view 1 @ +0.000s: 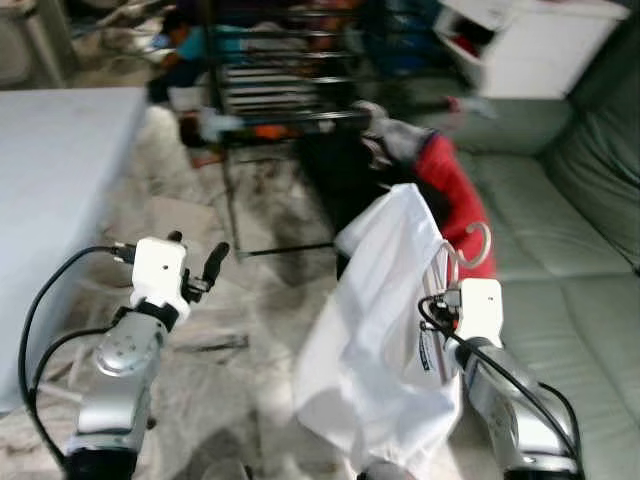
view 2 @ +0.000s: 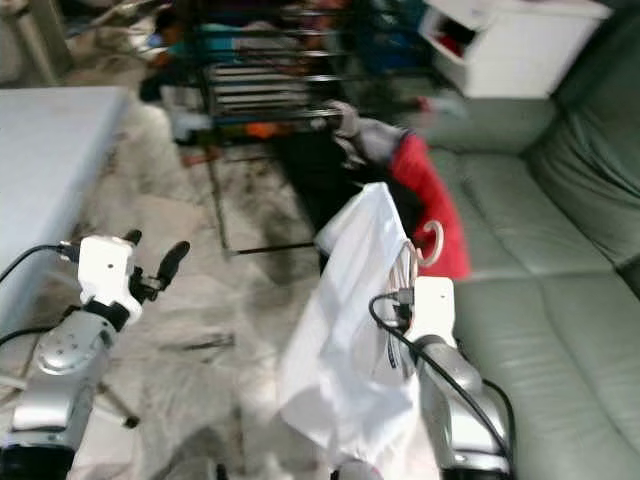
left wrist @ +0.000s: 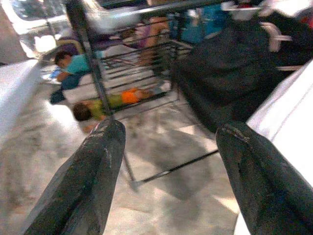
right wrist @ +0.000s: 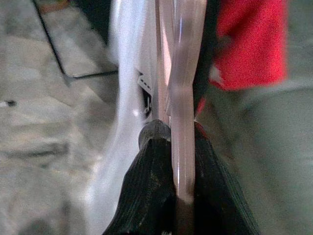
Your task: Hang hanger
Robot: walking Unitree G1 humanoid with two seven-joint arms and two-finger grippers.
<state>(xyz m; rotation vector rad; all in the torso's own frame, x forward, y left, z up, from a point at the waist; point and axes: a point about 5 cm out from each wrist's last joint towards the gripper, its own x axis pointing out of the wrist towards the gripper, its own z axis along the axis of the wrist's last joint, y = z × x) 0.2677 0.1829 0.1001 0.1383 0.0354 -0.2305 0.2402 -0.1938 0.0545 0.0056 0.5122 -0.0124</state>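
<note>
Here we hold our right silver arm bent and raised at the right of the scene, its right gripper (right wrist: 171, 161) pinching the pale translucent plastic hanger (view 1: 470, 245) between two black fingers (right wrist: 146, 191) pressed tight against its stem. A white shirt (view 1: 385, 320) drapes from that hanger, hanging to the left of the forearm and down toward the floor, and the hanger's round hook curls up just above the wrist. Farther off, just behind the shirt, a red garment (view 1: 455, 195) and a dark garment (left wrist: 225, 73) hang from the black metal clothes rack (view 1: 285, 90), which stands on the mottled marble floor (view 1: 200, 250). To our right stretches a grey-green leather sofa (view 1: 570, 280). Our left arm is lifted at the left of the scene, forearm angled up, and the left gripper (left wrist: 168, 161) is empty with its fingers spread wide apart, pointing toward the rack's lower frame. A pale table (view 1: 55, 180) lies at the far left.
</note>
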